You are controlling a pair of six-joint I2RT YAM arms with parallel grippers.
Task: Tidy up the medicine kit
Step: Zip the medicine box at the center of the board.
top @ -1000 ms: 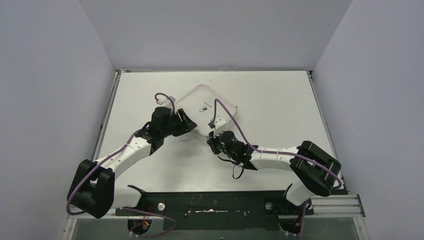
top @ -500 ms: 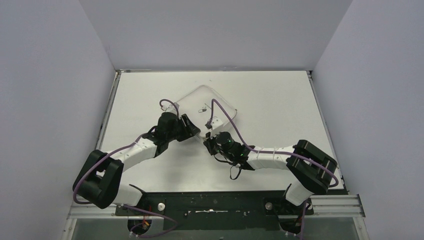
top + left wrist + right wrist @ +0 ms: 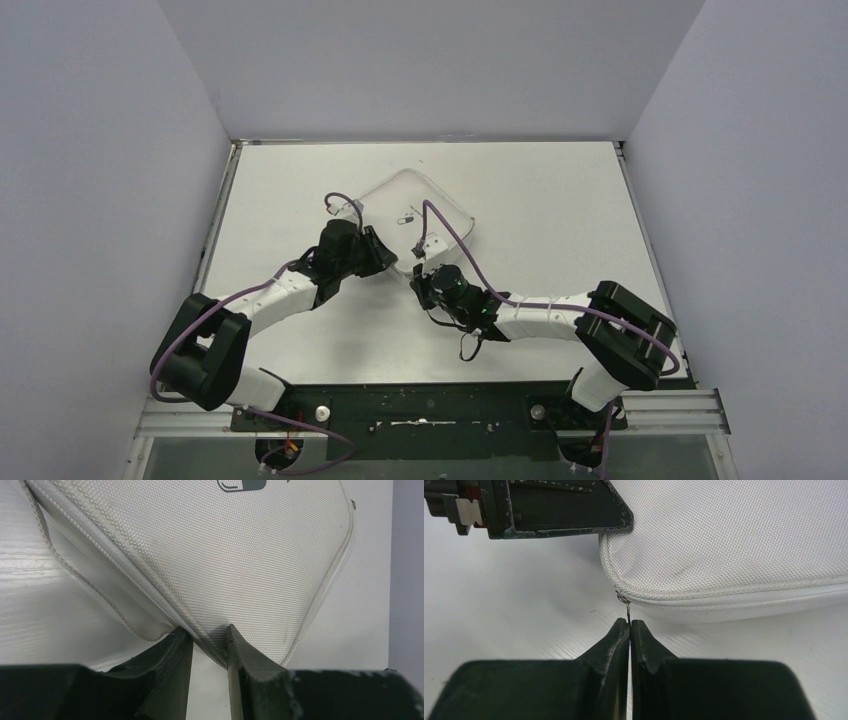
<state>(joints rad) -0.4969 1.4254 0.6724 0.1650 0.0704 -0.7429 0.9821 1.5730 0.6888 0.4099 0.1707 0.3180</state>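
Note:
The medicine kit [image 3: 415, 205] is a pale grey-white square case of woven fabric with rounded corners, a zip round its edge and a small dark pill logo. It lies partly unzipped at the table's middle back. My left gripper [image 3: 386, 258] is shut on the kit's near-left edge; in the left wrist view the gripper [image 3: 209, 642] pinches the seam of the kit [image 3: 225, 555]. My right gripper [image 3: 421, 276] is at the near corner. In the right wrist view the gripper [image 3: 630, 623] is shut on the thin metal zipper pull [image 3: 625, 605] of the kit [image 3: 734, 540].
The white table [image 3: 560, 220] is walled by grey panels on the left, back and right. The left gripper's dark body [image 3: 559, 510] sits close above the zipper corner in the right wrist view. The arm bases stand at the near edge.
My left arm has moved slightly right and its gripper has stayed at the kit's near-left edge. My right gripper has edged slightly left at the corner. The kit has stayed in place.

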